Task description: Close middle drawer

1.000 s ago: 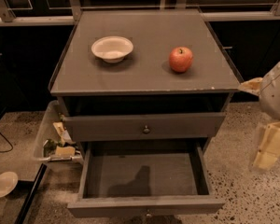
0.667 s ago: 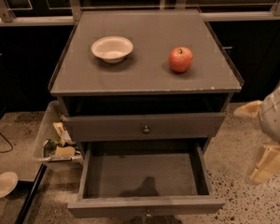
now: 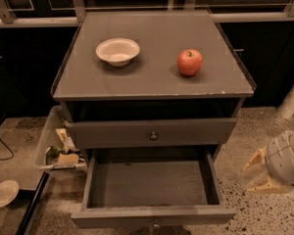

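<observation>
The grey cabinet (image 3: 152, 82) stands in the middle of the camera view. Its middle drawer (image 3: 112, 133), with a small round knob (image 3: 153, 135) at the centre of its flat front, is pulled out a little from the cabinet. Below it, the bottom drawer (image 3: 152, 215) is pulled far out and shows an empty box. My gripper (image 3: 257, 175) is at the right, low beside the cabinet and level with the bottom drawer. Its cream fingers (image 3: 255, 159) are spread open and hold nothing. It touches neither drawer.
A white bowl (image 3: 117, 51) and a red apple (image 3: 189, 62) sit on the cabinet top. A clear plastic bin (image 3: 56, 148) with scraps stands on the floor at the left, next to a white dish (image 3: 4, 193). A white post (image 3: 291, 99) stands at the right.
My gripper has moved down along the cabinet's right side, from beside the middle drawer to beside the bottom drawer. The drawers have not moved.
</observation>
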### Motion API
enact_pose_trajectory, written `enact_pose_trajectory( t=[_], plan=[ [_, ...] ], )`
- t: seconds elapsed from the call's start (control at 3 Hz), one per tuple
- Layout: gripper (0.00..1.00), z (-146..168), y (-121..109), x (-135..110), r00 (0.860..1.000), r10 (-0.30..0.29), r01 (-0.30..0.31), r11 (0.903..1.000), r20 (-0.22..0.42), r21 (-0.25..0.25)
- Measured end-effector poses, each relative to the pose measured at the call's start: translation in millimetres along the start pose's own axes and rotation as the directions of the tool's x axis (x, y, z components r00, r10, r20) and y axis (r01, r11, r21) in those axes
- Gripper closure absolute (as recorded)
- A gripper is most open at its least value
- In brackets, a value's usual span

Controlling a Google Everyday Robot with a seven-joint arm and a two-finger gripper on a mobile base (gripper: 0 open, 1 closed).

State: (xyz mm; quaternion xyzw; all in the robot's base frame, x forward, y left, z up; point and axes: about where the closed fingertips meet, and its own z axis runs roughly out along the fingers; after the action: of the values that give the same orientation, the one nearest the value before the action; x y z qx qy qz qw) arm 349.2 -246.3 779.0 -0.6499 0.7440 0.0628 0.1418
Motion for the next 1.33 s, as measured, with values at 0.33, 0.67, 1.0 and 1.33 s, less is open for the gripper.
enact_pose_trajectory(
  t=[0.33,0.67,1.0,1.33],
  plan=[
    [0.87,2,1,1,1.000,0.001,-0.001,1.0000,0.000,-0.004],
    [1.00,2,1,1,1.000,0.001,-0.001,1.0000,0.000,-0.004],
    [1.00,38,11,15,0.997,0.069,-0.067,0.9968,0.046,-0.043],
    [1.00,92,20,30,0.990,0.102,-0.097,0.9936,0.097,-0.058]
  ],
)
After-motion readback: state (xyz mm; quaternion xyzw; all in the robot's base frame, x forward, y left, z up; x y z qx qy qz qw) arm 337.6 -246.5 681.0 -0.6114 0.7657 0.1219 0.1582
